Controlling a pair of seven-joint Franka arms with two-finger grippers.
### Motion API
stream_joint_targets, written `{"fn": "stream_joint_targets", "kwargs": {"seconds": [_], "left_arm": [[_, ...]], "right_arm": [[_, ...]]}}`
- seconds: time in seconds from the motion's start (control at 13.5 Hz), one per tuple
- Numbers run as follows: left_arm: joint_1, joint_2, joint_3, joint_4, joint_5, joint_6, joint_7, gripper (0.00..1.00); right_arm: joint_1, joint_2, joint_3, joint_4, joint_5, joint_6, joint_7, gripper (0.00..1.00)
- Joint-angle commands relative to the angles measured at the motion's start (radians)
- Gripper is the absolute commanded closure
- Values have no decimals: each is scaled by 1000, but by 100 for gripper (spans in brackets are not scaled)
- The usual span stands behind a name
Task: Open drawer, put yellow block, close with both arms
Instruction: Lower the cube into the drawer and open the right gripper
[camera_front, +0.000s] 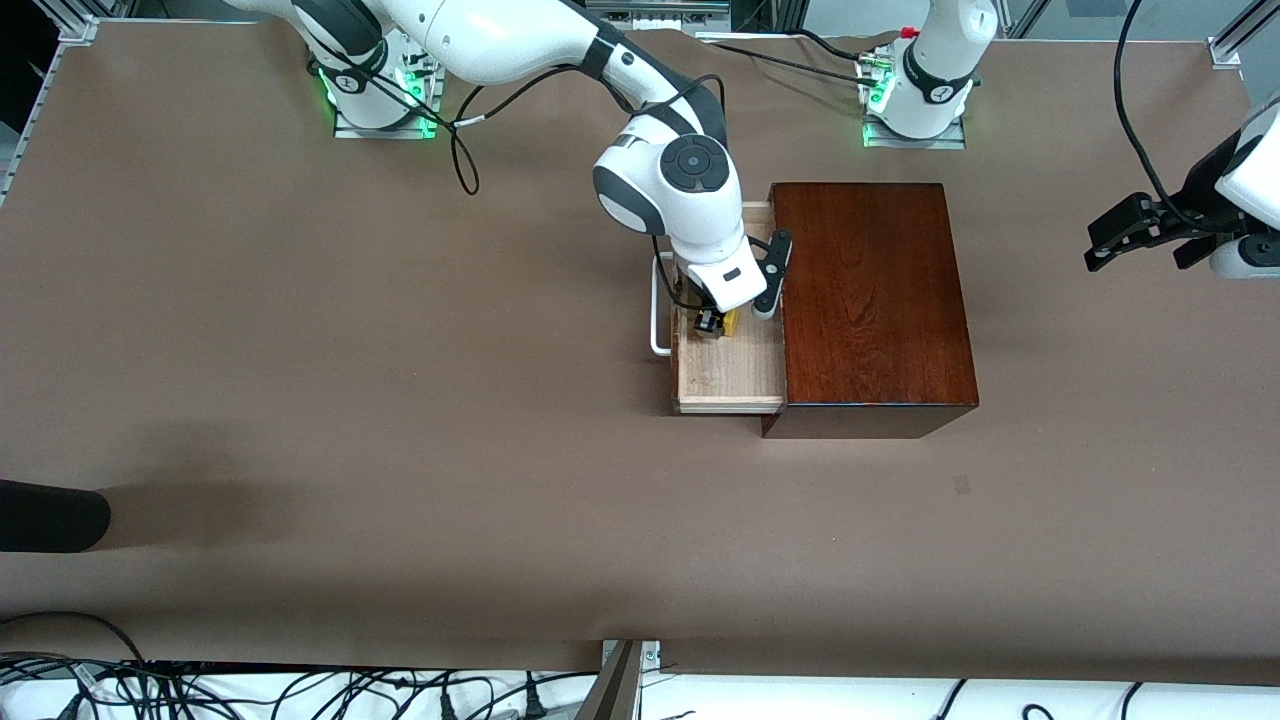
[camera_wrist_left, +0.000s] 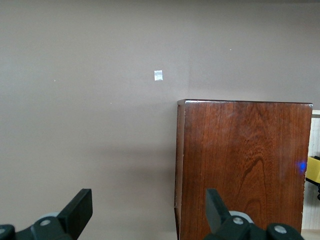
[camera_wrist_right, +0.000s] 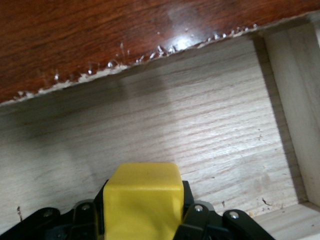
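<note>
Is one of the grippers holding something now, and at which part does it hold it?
The right gripper holds the yellow block by two facing sides, over the open drawer. The left gripper is open and holds nothing.

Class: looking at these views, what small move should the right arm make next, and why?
Probably open the right pincer to release the block. It is shut on the block inside the open drawer, just over its floor. The left pincer waits open, over the table.

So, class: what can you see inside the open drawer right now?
Over the drawer's pale wooden floor, the right gripper holds the yellow block between shut fingers. The visible floor is bare. The arm covers part of the tray, and whatever lies within the reddish-brown box is hidden.
</note>
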Motion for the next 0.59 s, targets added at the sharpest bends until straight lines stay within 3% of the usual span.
{"fn": "stream_joint_targets", "kwargs": {"seconds": [0.0,0.15,0.52], "left_arm": [[9,19,-4,37,-22,-11,14,0],[11,26,-1,38,-23,-11,11,0],[14,25,7,41,-26,-11,12,0]], "right_arm": [[11,12,-8,32,-20,-6,10,54],[11,7,-11,33,-20,-13,11,0],[11,-11,-11,46,-15,-99,20,0]]}}
